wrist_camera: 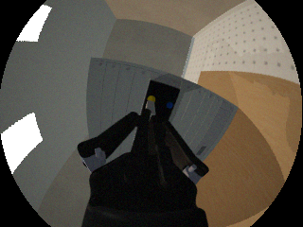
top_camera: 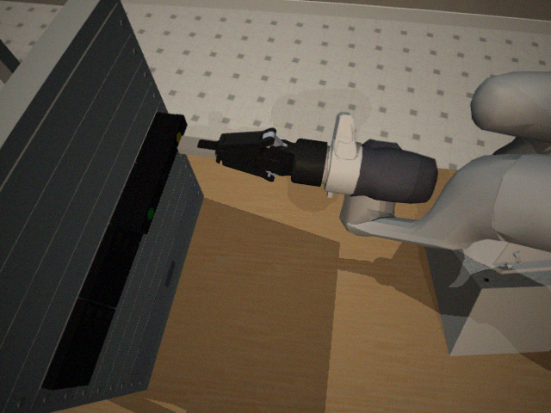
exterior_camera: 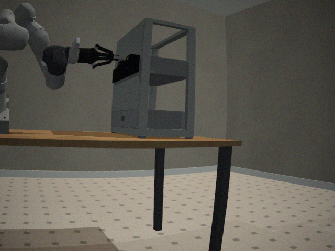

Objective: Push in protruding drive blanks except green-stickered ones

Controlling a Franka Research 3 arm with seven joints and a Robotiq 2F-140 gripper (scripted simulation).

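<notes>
Currently, my black two-finger gripper (top_camera: 207, 144) (exterior_camera: 116, 57) (wrist_camera: 149, 106) is closed on a short pale piece, its fingertips pointing at the yellow round sticker (top_camera: 178, 137) (exterior_camera: 127, 58) (wrist_camera: 151, 98) on the black drive bay (top_camera: 133, 191) (exterior_camera: 133, 65) (wrist_camera: 163, 90) of the grey metal rack (top_camera: 84, 115) (exterior_camera: 144, 81) (wrist_camera: 125, 85). I see the rack upright on the wooden table (top_camera: 249, 311) (exterior_camera: 81, 141) (wrist_camera: 251, 156), and a black drive blank bearing a green round sticker (top_camera: 151, 213) (exterior_camera: 118, 64) projects from its front.

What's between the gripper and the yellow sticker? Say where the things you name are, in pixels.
A short pale piece (top_camera: 188, 145) (exterior_camera: 122, 57) (wrist_camera: 150, 106) lies between gripper (top_camera: 203, 144) (exterior_camera: 116, 57) (wrist_camera: 149, 106) and yellow sticker (top_camera: 178, 137) (exterior_camera: 127, 58) (wrist_camera: 151, 98); clearest from the top view. Can't tell what it is.
</notes>
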